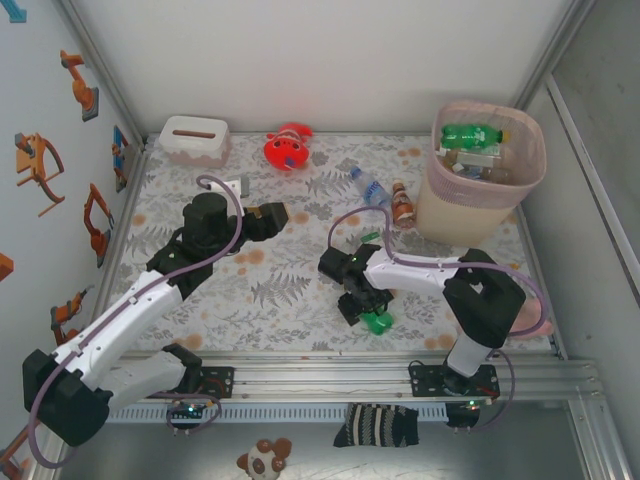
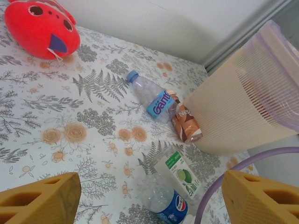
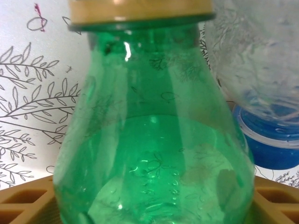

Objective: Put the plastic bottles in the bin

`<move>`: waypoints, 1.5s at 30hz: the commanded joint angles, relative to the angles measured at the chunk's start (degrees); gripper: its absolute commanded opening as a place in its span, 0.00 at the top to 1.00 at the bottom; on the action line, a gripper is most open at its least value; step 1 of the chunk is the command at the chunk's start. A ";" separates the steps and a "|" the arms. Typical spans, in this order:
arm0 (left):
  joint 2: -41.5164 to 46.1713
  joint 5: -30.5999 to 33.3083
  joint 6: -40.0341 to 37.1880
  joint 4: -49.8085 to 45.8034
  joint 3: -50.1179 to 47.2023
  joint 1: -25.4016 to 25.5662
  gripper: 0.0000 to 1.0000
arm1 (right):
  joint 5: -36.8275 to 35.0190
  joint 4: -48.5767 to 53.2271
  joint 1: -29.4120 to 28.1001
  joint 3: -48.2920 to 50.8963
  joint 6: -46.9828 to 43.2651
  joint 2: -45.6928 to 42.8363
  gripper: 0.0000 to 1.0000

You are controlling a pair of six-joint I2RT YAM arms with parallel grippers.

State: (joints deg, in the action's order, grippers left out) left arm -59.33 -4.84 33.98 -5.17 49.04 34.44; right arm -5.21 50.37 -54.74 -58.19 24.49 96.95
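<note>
The right claw (image 1: 366,308) reaches down near the counter's (image 1: 280,290) front edge with a green bottle (image 1: 378,322) between its pads. In its wrist view the green bottle (image 3: 154,154) sits in the gap with a tan pad (image 3: 28,205) close on each side. Whether they pinch it or merely bracket it cannot be told. It lies flat on the counter, so this looks like the pickup, before any lift toward the bin (image 1: 480,190). A clear bottle with a blue cap (image 3: 273,144) lies just beside it and could get nudged.

The left claw (image 1: 268,216) hangs wide and empty above mid-counter, seemingly waiting its turn. Its camera faces a blue-labelled clear bottle (image 2: 149,98) and a brown bottle (image 2: 184,122) lying side by side against the foot of the bin (image 2: 233,116). They are likely next.

The bin stands in the far right corner, already holding several bottles, a green one (image 1: 470,133) on top.

A fern-and-flower printed cloth covers the counter. A red plush toy (image 1: 288,148) and a white tissue box (image 1: 194,138) sit along its far edge. White panels (image 1: 320,60) in metal framing wall it in.
</note>
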 commanded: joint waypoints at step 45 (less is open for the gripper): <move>-0.01 0.81 0.30 1.23 0.20 -0.51 0.22 | -0.61 14.49 13.38 -32.54 -5.61 -13.68 0.44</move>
State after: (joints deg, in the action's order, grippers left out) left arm -59.07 -3.46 34.17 -5.13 48.40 34.39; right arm -5.45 62.22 -43.72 -86.59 21.30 86.04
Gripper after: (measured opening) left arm 0.785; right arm 0.584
